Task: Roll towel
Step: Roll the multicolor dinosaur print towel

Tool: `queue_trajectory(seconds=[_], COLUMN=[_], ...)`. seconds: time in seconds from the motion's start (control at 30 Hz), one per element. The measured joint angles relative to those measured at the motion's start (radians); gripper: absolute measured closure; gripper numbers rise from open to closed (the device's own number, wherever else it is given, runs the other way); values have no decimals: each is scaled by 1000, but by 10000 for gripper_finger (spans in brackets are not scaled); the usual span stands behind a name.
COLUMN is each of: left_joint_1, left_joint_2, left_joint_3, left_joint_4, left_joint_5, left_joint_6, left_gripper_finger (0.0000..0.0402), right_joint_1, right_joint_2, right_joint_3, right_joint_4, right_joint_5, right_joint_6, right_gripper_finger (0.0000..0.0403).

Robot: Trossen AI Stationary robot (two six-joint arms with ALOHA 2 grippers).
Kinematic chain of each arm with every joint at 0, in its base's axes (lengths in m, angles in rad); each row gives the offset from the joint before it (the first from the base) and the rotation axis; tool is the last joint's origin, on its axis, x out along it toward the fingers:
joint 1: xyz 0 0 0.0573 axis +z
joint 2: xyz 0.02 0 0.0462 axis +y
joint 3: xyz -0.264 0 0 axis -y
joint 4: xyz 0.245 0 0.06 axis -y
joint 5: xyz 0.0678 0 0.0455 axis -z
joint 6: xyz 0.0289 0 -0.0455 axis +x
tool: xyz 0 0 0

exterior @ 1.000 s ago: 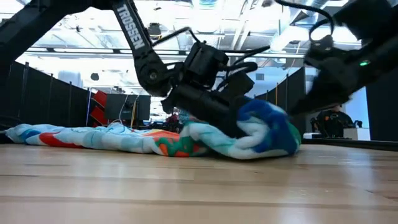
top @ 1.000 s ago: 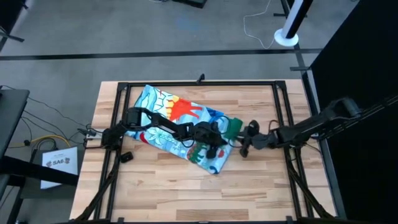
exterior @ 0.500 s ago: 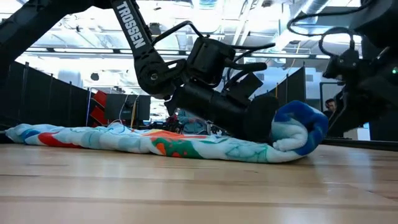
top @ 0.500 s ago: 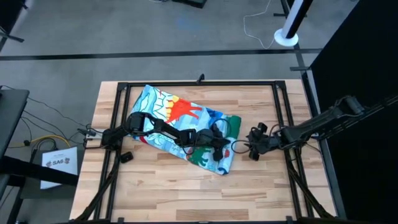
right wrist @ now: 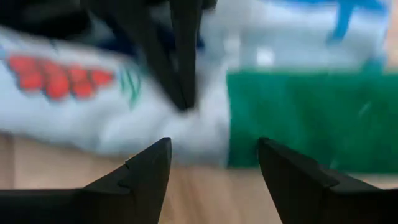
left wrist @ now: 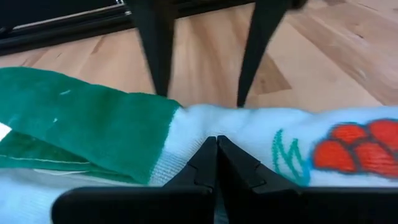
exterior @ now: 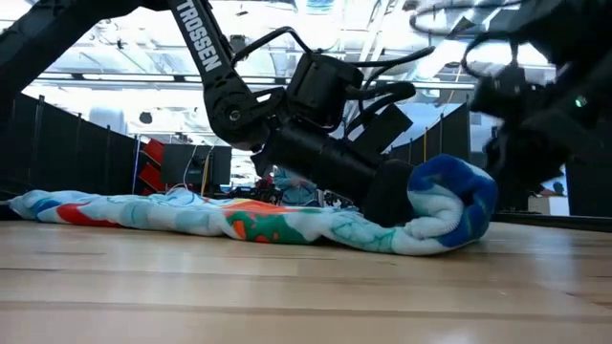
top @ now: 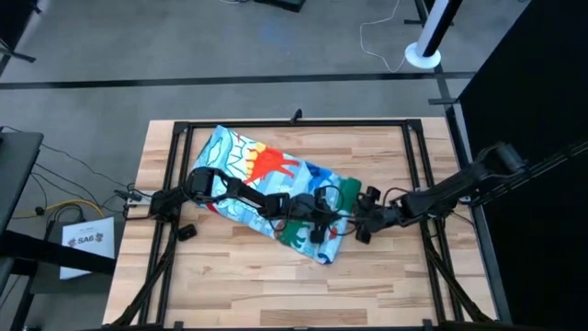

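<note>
The towel (top: 257,170) lies spread slantwise from the table's far left toward the middle, printed side up. Its right end (exterior: 449,205) curls up into a thick fold with a green border (left wrist: 93,124). My left gripper (left wrist: 216,144) reaches low across the cloth from the left and is shut at that curled end (top: 323,230). My right gripper (right wrist: 214,152) comes in from the right, open, at the towel's right edge (top: 360,223). In the left wrist view its two fingers (left wrist: 155,56) stand just beyond the cloth; whether they touch it I cannot tell. My left gripper has its shut fingertips on the white part of the towel's curled right end (left wrist: 205,127), beside the green border. It comes in low from the table's left, slanting down. In the low view the cloth curls up around the fingertips and hides them. The rest of the towel lies on the table.
Black frame rails (top: 294,122) run around the tabletop. A small black object (top: 186,232) lies near the left rail. Bare wood (top: 276,285) stretches along the near side and to the right of the towel.
My left gripper pushed the towel's curled end toward the table's right edge, then drew back a little, and the fold now stands taller. My right gripper backed off toward the right edge, then returned to the towel's edge.
</note>
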Motion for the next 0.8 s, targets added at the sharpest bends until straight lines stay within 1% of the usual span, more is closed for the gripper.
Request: queue_trajectory(seconds=[0.1,0.2,0.27,0.4,0.43,0.53,0.67,0.73,0.8], left_joint_1=[-8,-8,-8,-8,-8,-8,-9,-9,-9], left_joint_2=[0,0,0,0,0,-1,-2,-2,-2], left_joint_3=[0,0,0,0,0,0,1,1,1], left_joint_4=[0,0,1,1,0,-6,-14,-15,-16], left_joint_5=[2,10,10,-1,-8,-10,-14,-16,-17], left_joint_6=[11,2,3,8,3,-14,-24,-29,-35], left_gripper_finger=[402,402,402,402,402,402,402,402,402], right_joint_1=[-40,-128,-197,-344,-375,-446,-483,-487,-494], right_joint_2=[-47,-100,-114,-88,-76,-40,-15,-19,-19], right_joint_3=[13,14,14,14,14,15,23,51,113], right_joint_4=[-23,-60,-53,16,19,2,-45,-96,-190], right_joint_5=[22,33,13,-123,-149,-185,-217,-234,-235], right_joint_6=[-65,-99,-150,-244,-258,-259,-263,-282,-308], right_gripper_finger=[186,217,255,370,386,396,402,402,403])
